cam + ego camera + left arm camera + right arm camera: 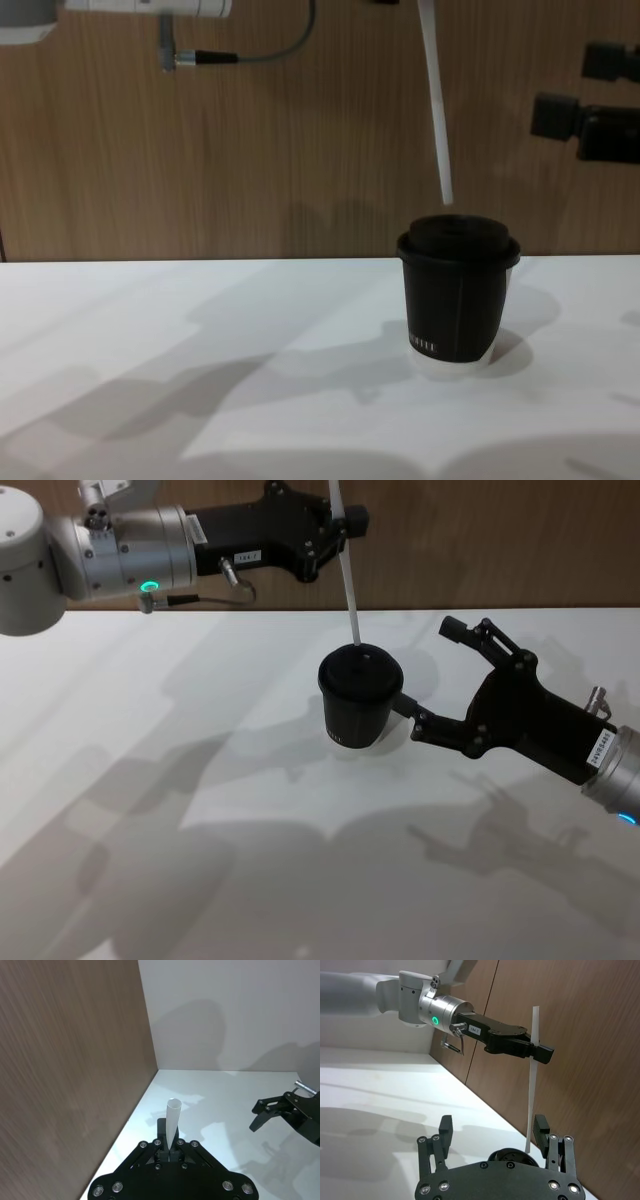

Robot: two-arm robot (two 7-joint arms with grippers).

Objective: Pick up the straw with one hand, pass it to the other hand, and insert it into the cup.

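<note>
The black lidded cup (358, 702) (458, 300) stands upright near the middle of the white table. The white straw (348, 580) (436, 110) hangs almost upright, slightly tilted, and its lower tip sits just above the cup's lid with a small gap. My left gripper (345, 522) (540, 1052), the one with the silver wrist and green ring, is shut on the straw's upper part (172, 1117). Just right of the cup, my right gripper (435, 675) (492, 1130) is open and holds nothing. The cup's lid (512, 1156) shows between its fingers (540, 1130).
A brown wooden wall (480, 540) rises close behind the table's (200, 780) far edge. A grey cable with a metal plug (205, 58) hangs by the left wrist. The right gripper's fingers (580, 110) show high at the chest view's right edge.
</note>
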